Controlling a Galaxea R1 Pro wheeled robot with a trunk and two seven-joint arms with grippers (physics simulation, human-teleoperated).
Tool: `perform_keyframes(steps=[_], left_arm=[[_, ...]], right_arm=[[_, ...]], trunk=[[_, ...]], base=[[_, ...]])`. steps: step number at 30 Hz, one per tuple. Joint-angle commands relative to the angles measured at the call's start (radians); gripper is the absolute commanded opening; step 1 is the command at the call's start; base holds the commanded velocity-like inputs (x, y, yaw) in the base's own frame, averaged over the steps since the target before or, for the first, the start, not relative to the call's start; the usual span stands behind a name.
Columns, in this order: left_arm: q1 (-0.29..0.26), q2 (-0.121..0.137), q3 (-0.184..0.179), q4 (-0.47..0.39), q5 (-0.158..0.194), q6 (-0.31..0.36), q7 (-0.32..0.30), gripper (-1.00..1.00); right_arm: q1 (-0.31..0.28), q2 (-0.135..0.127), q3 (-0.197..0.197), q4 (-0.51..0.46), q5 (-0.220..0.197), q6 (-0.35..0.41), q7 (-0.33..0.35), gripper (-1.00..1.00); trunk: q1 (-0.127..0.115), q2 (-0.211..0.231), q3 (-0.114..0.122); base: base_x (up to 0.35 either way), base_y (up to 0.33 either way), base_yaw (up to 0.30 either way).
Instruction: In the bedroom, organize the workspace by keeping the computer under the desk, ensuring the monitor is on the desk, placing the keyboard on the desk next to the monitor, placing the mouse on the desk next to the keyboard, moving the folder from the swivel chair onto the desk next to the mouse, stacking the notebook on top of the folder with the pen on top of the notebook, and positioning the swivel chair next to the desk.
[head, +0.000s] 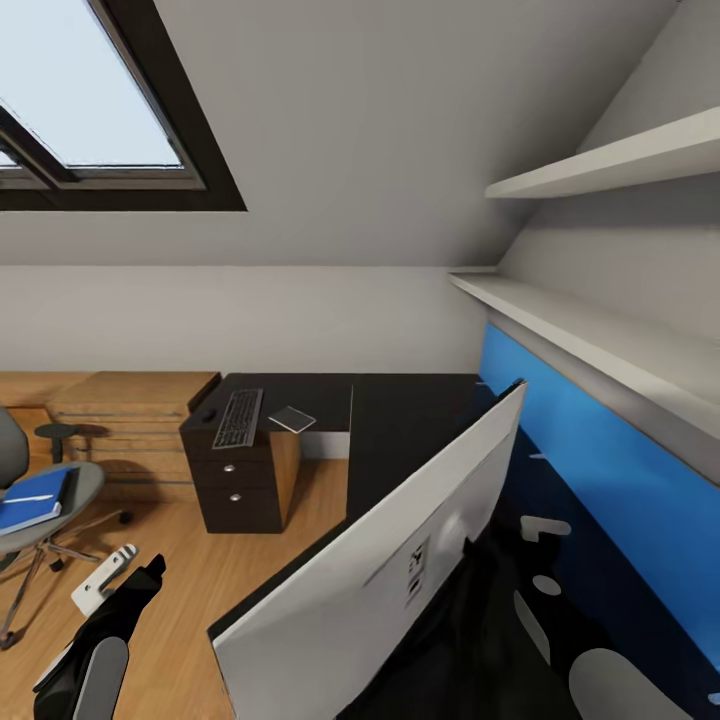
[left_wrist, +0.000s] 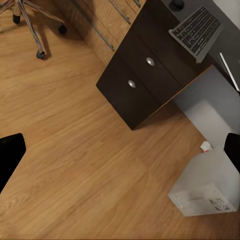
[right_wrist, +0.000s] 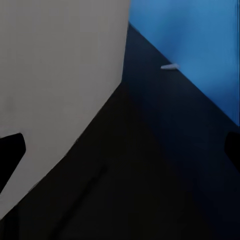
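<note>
A long black table (head: 400, 420) carries a tilted monitor (head: 400, 560), grey back showing; likely heavy, rigid and fragile, best gripped by its edges. The slim keyboard (head: 238, 418) lies farther along. Both hands' fingers look spread, holding nothing.
</note>
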Motion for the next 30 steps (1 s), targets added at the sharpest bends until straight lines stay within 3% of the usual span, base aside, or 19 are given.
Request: perform_keyframes(steps=[1,30], left_arm=[[-0.001,-0.001,0.001,-0.002,0.009,0.004,0.005,1.00],[-0.001,0.000,-0.001,0.001,0.009,0.005,0.004,1.00]], right_arm=[[-0.001,0.000,-0.002,0.001,0.005,-0.003,-0.001,1.00],[-0.001,0.002,-0.003,0.000,0.003,-0.003,-0.005,1.00]], trunk=[[0.000,-0.002,-0.002],[0.000,-0.002,-0.002]], base=[[-0.311,0.000,0.000],[-0.292,0.000,0.000]])
